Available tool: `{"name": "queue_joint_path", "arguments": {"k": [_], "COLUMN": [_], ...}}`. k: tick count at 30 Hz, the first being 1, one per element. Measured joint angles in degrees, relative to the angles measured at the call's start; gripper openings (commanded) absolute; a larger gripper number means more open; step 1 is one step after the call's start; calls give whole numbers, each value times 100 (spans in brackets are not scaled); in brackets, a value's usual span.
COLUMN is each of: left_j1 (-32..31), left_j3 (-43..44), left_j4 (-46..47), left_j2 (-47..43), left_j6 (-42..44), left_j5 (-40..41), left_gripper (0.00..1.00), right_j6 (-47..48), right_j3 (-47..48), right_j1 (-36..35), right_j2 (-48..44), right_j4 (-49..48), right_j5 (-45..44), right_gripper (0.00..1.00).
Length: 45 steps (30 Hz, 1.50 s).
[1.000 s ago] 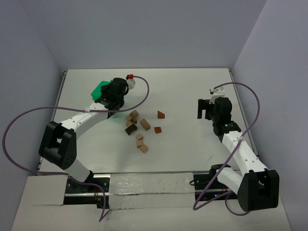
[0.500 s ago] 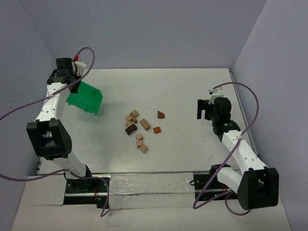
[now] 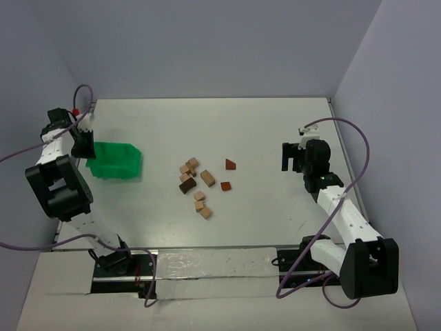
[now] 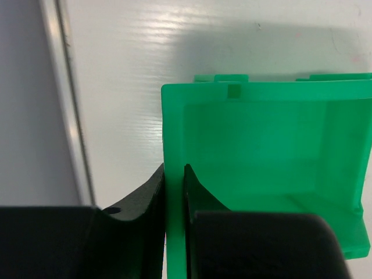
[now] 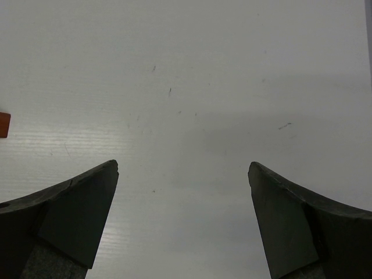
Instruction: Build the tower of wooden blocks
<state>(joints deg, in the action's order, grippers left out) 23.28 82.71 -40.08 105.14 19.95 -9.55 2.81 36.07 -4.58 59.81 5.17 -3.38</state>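
About ten wood blocks lay scattered loose near the middle of the tabletop, none stacked. I counted seven light tan pieces, one dark brown block and two reddish ones. The reddish wedge sat at 2 o'clock of the cluster and the reddish cube at 3 o'clock.

The longest tan cuboid lay flat, its long axis running from 11 to 5 o'clock. The dark brown block's axis ran from roughly 8 to 2 o'clock. Three tan pieces trailed off toward 6 o'clock.

One green bin stood at 9 o'clock of the blocks. The left claw pinched the bin's wall, one finger on either side. The right claw hung spread wide over bare tabletop at 3 o'clock, well apart from the blocks.
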Motion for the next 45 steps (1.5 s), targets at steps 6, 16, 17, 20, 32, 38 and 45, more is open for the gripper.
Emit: {"name": "queue_joint_path", "arguments": {"k": [6,16,17,20,32,38,45], "left_j1": [267,512,524,556,608,633,350], "left_j3": [-412,-629,-633,-639,-641,-675,-674], "left_j4": [269,710,744,840,1143,1329,1584], "left_j2": [5,40,46,65,127,127,125], "left_j6": [-115,-51,-28,51,-20,-768,-2202], "left_j5": [-161,-121,-105,-45,152,195,922], "left_gripper": [1,2,3,3,0,0,0], "right_j6": [0,0,0,0,-1,-2,-2], "right_j3": [0,0,0,0,0,0,0], "right_j1": [0,0,0,0,0,0,0], "right_j2": [61,80,83,88,151,159,244], "right_j4": [0,0,0,0,1,0,0], "right_j5": [0,0,1,2,0,0,-2], "right_gripper": [100,100,100,100,100,100,100]}}
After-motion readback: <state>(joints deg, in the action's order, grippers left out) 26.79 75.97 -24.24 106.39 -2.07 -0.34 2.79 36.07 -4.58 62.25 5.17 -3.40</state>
